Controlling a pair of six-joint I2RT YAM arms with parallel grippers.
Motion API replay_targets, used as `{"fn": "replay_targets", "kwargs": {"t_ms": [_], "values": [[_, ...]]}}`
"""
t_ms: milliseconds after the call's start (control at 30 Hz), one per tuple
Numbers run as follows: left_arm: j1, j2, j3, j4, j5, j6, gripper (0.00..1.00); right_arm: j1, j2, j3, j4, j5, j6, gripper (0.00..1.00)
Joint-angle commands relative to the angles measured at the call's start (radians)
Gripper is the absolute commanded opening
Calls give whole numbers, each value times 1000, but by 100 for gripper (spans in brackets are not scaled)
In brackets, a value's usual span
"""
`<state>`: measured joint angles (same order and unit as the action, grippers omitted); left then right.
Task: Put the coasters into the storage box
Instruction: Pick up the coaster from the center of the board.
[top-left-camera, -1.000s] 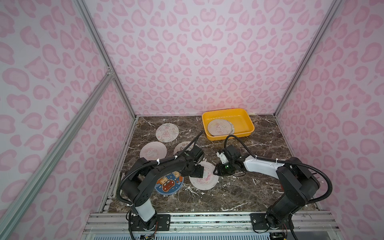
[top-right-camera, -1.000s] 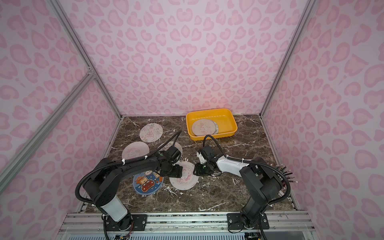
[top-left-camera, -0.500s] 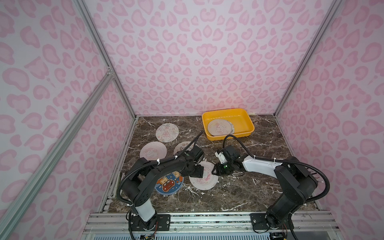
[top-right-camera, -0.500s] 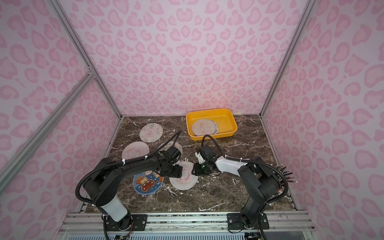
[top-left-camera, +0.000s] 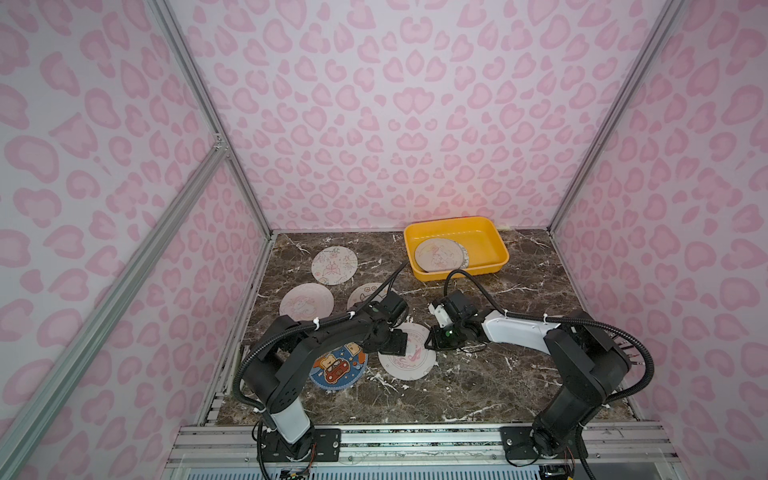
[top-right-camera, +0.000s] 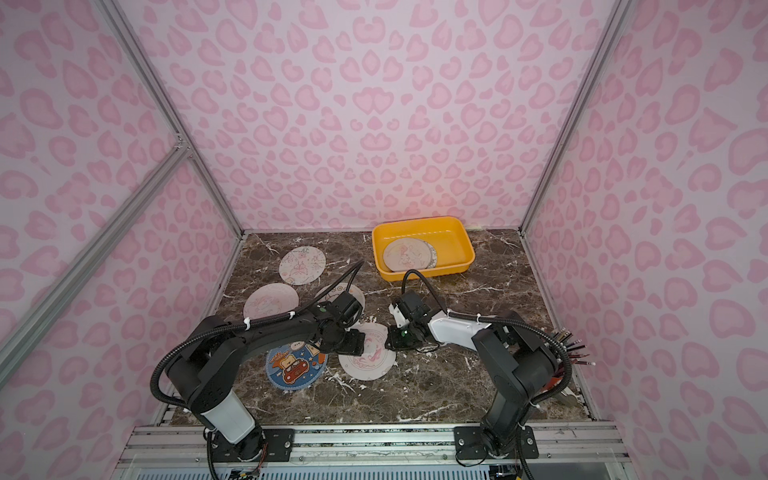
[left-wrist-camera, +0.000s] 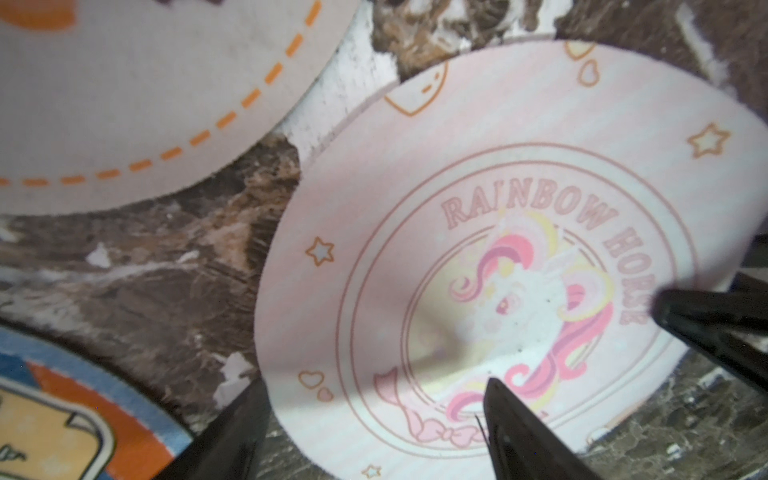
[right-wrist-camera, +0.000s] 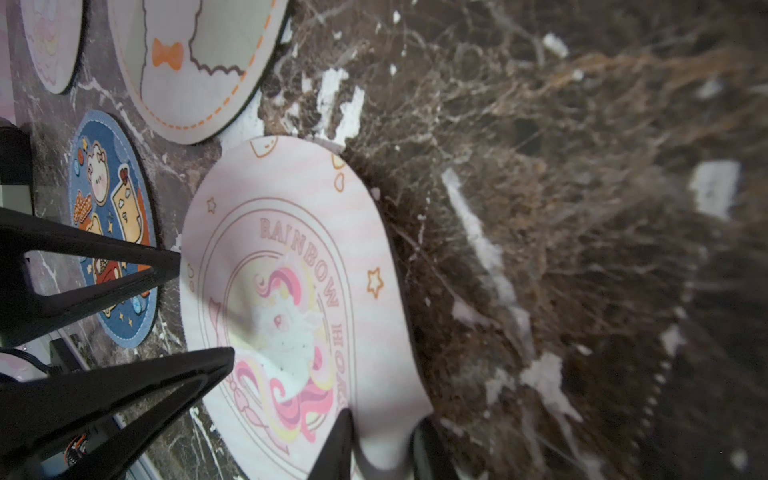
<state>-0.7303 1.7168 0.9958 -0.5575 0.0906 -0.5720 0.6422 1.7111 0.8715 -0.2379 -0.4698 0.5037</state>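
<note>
I'm counting seven coasters: five are lying on the marble table, and two are overlapping inside the yellow box at the back. Both grippers are working at the horse coaster near the front. The left gripper is standing with its jaws apart, one fingertip pressing on the print and the other off the edge. The right gripper is pinching the opposite rim. Only the right wrist view is showing that rim curling up between its jaws. The wrist views are also giving the lettering RAINBOW HORSE. A top view alone is catching pencils at the table's right edge.
</note>
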Motion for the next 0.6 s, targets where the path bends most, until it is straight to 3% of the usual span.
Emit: {"fn": "replay_targets", "kwargs": {"t_ms": [0, 200, 567], "values": [[-4, 15, -14, 35, 91, -2, 83, 5, 14, -5, -46, 17, 1, 16], [-4, 8, -13, 33, 88, -3, 83, 5, -1, -1, -59, 26, 2, 1], [1, -85, 4, 19, 63, -13, 90, -34, -153, 58, -190, 34, -19, 0]]}}
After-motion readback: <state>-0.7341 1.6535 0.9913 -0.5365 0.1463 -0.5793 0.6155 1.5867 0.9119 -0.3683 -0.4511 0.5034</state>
